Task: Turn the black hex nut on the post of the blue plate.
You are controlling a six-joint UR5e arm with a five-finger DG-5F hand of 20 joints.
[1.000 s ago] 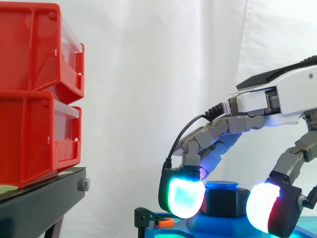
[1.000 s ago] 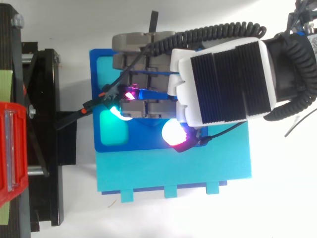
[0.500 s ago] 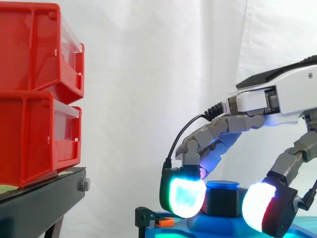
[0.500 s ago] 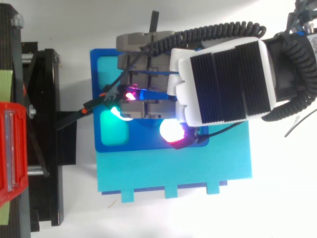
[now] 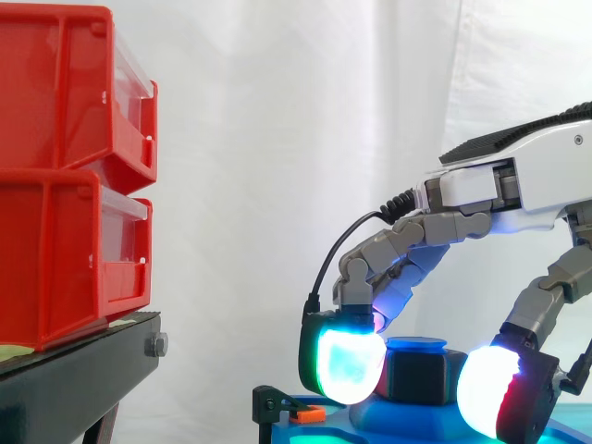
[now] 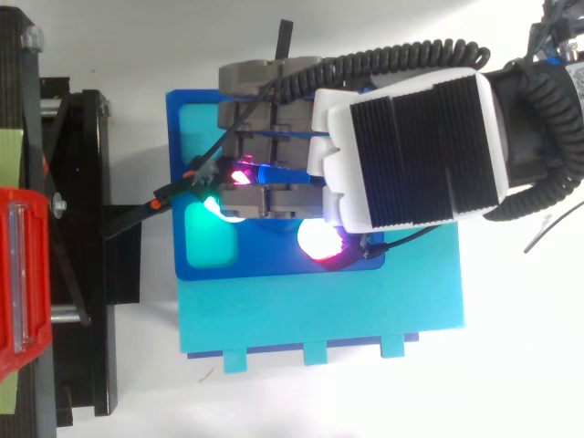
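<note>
The black hex nut (image 5: 422, 375) sits on the blue post (image 5: 414, 346) of the blue plate (image 6: 179, 137). My hand (image 5: 518, 185) reaches in from the right and arches over the nut. A cyan-glowing fingertip (image 5: 348, 368) rests against the nut's left side. The white and red glowing thumb pad (image 5: 492, 398) is at its right side, so the curled fingers pinch the nut between them. In the top view the hand (image 6: 411, 151) covers the nut and post.
The blue plate lies on a lighter blue base (image 6: 365, 310). A black clamp with an orange tab (image 5: 301, 414) holds the plate's left edge. Two stacked red bins (image 5: 65, 176) stand on the black stand (image 5: 83, 370) to the left.
The thumb pad has shifted slightly leftward and lower against the nut's right side. The other fingers and the arm have barely moved.
</note>
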